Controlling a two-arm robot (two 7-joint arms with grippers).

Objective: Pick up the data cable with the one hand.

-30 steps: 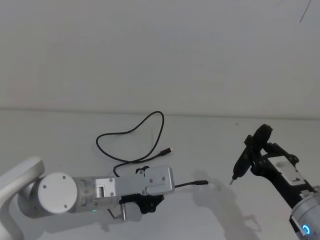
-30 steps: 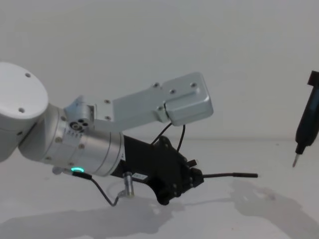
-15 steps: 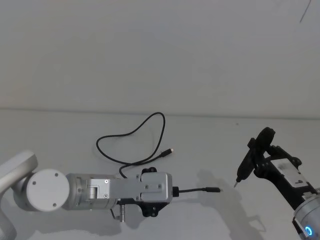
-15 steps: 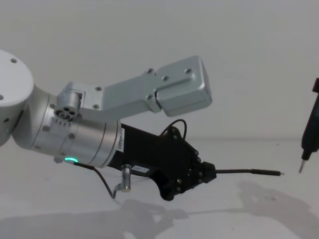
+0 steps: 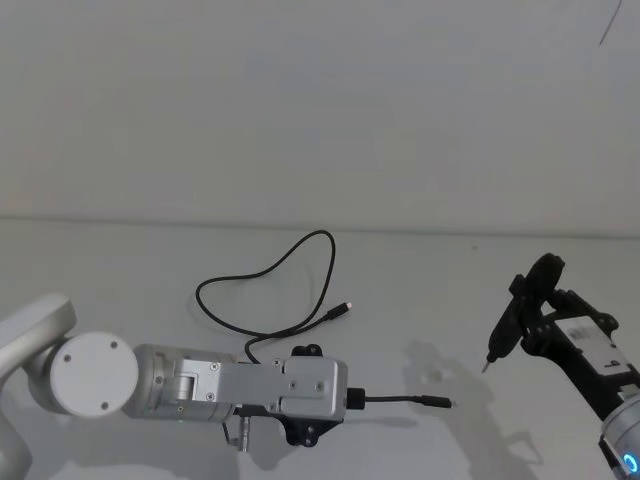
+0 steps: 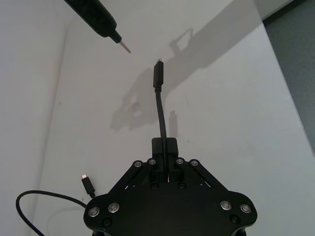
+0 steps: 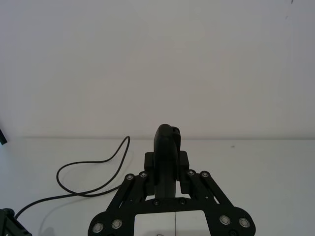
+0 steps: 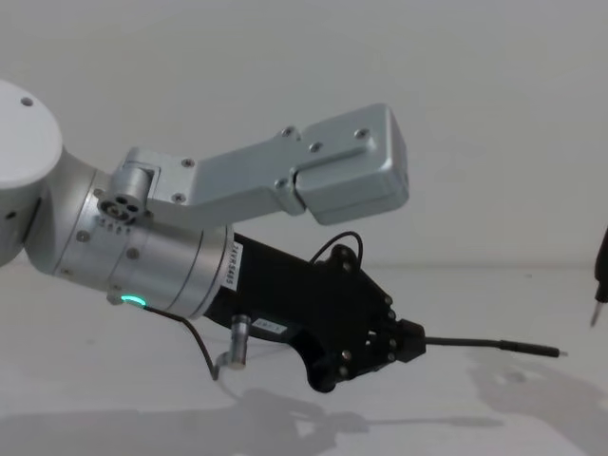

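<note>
Left gripper (image 5: 352,397), low over the near-centre of the table (image 5: 120,270), fingers pressed together on the cable (image 5: 265,265) close behind one plug; that plug (image 5: 437,402) juts out to the right, clear of the surface, its shadow on the table beneath; behind the gripper the cable runs far and left, lies on the table in a wide loop, and ends in a silver-tipped plug (image 5: 345,307) just beyond the gripper; a short black wire (image 8: 237,342) with a metal plug hangs under the left wrist. Right gripper (image 7: 167,157), raised at the near right, fingers pinching a dark tool (image 5: 505,330); its thin tip points down and left, near the held plug but apart from it.
</note>
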